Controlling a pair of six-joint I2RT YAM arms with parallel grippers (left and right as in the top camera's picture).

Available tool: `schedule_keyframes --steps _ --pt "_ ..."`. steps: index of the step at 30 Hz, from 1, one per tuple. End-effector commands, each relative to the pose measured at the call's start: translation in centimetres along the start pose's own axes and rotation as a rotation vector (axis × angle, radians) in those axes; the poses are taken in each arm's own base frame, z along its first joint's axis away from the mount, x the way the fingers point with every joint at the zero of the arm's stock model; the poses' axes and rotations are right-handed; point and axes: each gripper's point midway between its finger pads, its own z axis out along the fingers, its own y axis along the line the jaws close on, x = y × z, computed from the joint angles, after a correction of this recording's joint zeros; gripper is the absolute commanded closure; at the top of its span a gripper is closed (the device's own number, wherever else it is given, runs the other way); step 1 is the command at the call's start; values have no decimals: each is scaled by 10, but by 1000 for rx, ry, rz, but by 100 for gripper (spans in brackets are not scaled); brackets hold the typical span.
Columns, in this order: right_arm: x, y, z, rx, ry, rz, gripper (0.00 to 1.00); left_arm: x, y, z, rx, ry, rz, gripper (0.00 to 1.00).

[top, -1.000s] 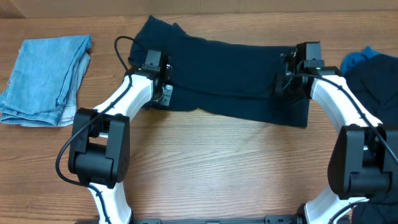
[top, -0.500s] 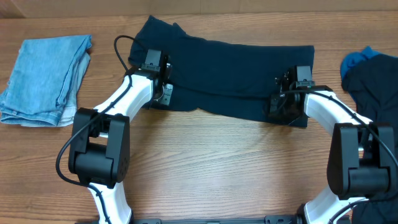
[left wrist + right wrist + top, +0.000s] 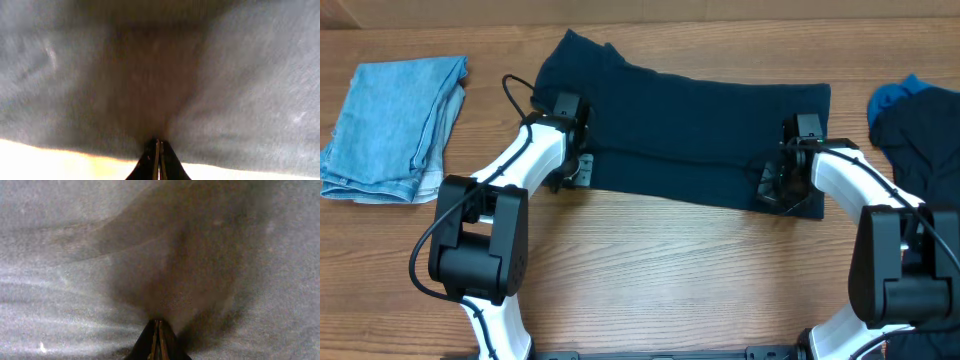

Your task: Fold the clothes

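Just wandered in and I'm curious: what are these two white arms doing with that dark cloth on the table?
Two robot arms are folding laundry. The left gripper and right gripper each press closed tips onto a dark blue garment spread flat across the wooden table, one at each end. A light blue cloth lies already folded at the far left, and a heap of dark clothes sits at the right edge.

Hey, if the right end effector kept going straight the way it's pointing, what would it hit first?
The navy garment: the right end effector has its closed tips right at that cloth, which fills its wrist view. The table likely lies just beneath, though depth is unclear.
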Motion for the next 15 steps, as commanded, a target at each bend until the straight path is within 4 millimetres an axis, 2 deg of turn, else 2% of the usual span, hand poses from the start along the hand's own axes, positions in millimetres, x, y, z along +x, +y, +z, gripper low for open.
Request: schedule_keyframes --steps 1,5,9,10,12,15 --pt "-1 -47 19 149 -7 53 96 37 -23 12 120 149 -21 96" --pt "-13 -48 19 133 -47 45 96 56 -34 6 187 236 -72 96" --pt "-18 -46 19 127 -66 -2 96 57 -33 -6 185 241 -80 96" --pt "-18 -45 19 123 -68 -3 96 53 -32 -15 186 225 -80 96" --pt "-19 -44 19 120 -72 -3 96 28 -23 -43 149 99 -94 96" --pt "-19 -43 19 113 -71 -3 96 -10 8 -75 4 -129 -148 96"
